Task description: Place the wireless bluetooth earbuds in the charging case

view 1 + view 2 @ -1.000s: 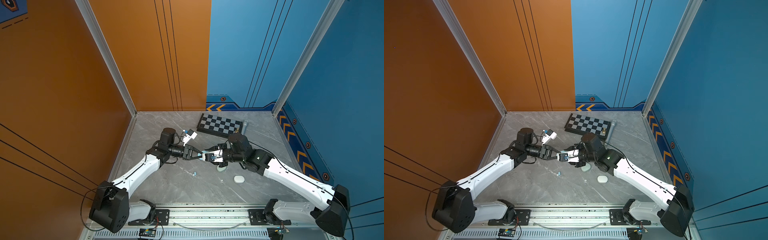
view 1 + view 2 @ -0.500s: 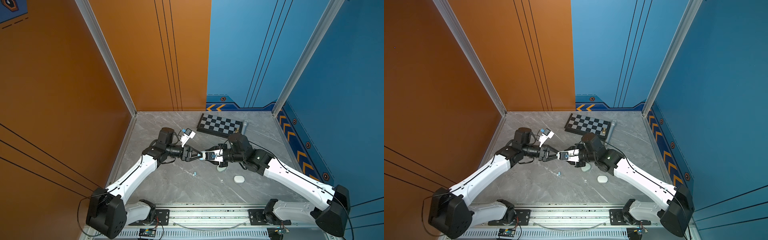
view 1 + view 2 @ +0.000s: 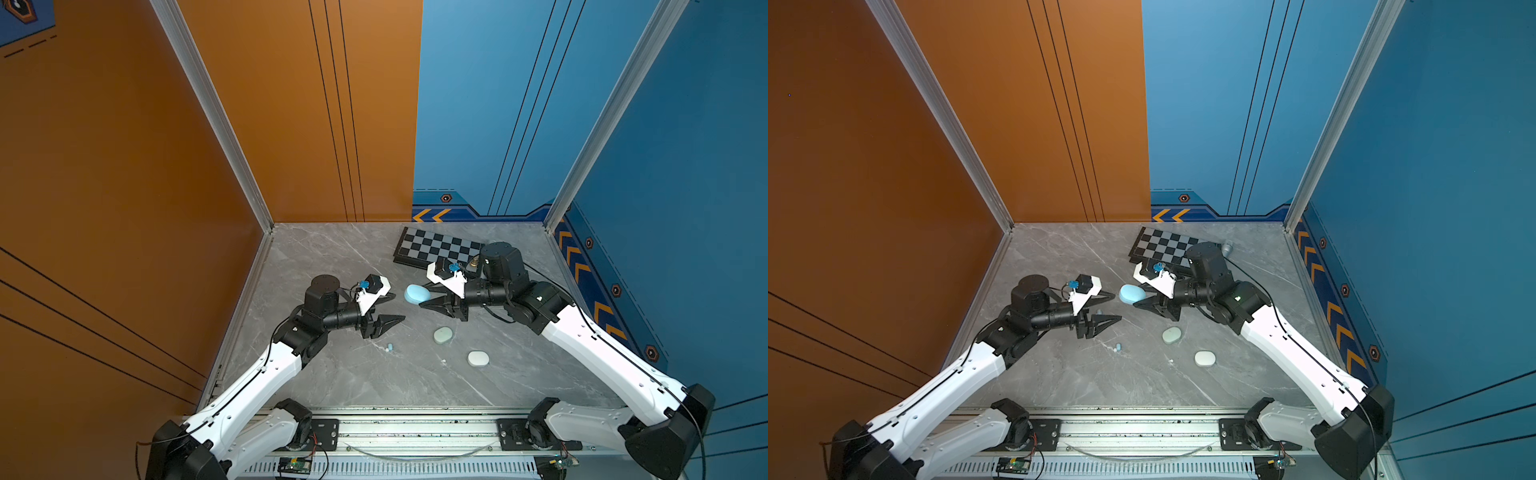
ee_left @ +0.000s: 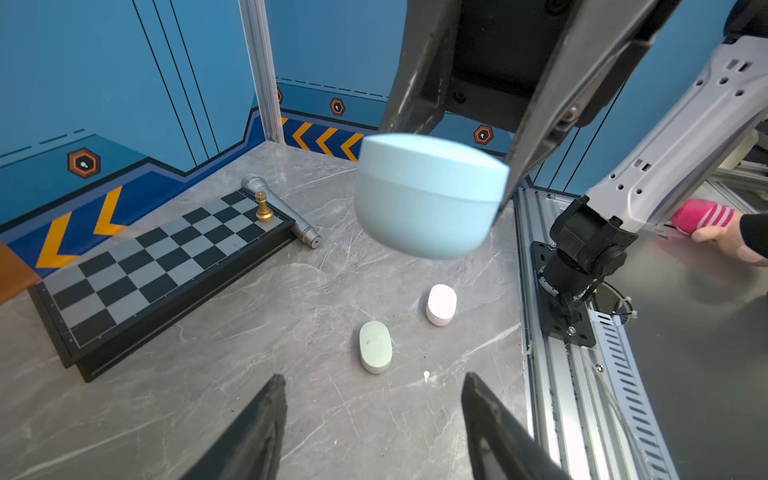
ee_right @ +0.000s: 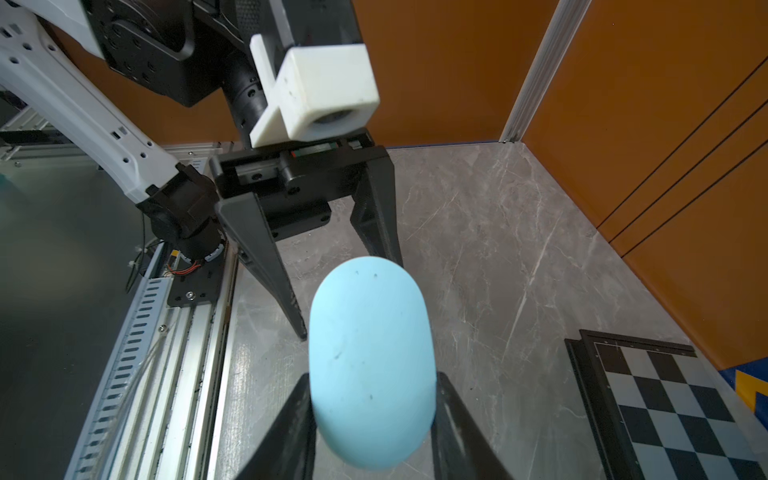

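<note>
Grey marble tabletop, orange and blue walls. Toward the front edge: white case, shut; white bud near it; blue bud loose, left of centre; green case, shut, lying flat. Mid-table, raised: left gripper, jaws well apart, empty, facing blue case without touching it. Right gripper clamped on one end of that case, holding it off the surface; seam visible, lid apparently shut. Back right corner: chessboard, gold piece, microphone. Handling note: the lid likely needs opening first. Right holds steady; left closes on the free lid half only, beyond the seam, prising gently so the case does not twist out. Blue bud follows.
</note>
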